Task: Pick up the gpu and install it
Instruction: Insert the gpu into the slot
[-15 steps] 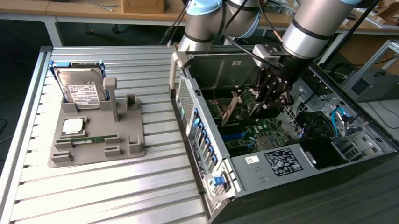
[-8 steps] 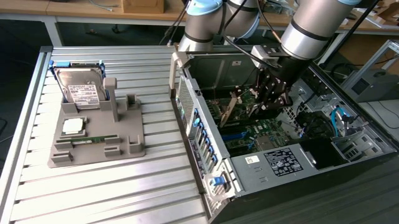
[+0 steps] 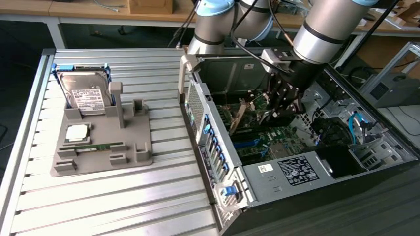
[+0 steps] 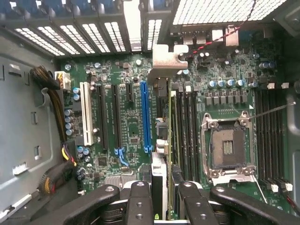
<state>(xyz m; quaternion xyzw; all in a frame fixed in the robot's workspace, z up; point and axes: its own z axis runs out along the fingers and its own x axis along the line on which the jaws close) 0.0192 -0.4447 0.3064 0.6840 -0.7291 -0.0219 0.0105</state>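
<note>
The gpu (image 4: 170,122) shows edge-on in the wrist view as a thin board between my fingers (image 4: 140,204). Its silver end bracket (image 4: 171,60) points toward the case's rear slot openings. My gripper (image 4: 166,208) is shut on the card's near end and holds it over the motherboard, just beside the long blue slot (image 4: 144,117). In the exterior view my gripper (image 3: 284,107) is lowered inside the open computer case (image 3: 203,105). There the gpu (image 3: 240,116) stands tilted above the green board. I cannot tell whether the card touches a slot.
A bare processor socket (image 4: 228,147) and memory slots lie beside the card, and a cable bundle (image 4: 49,86) runs along the case wall. On the slatted table (image 3: 111,196) a grey fixture (image 3: 135,150) holds a hard drive (image 3: 84,93), a processor chip and a memory stick.
</note>
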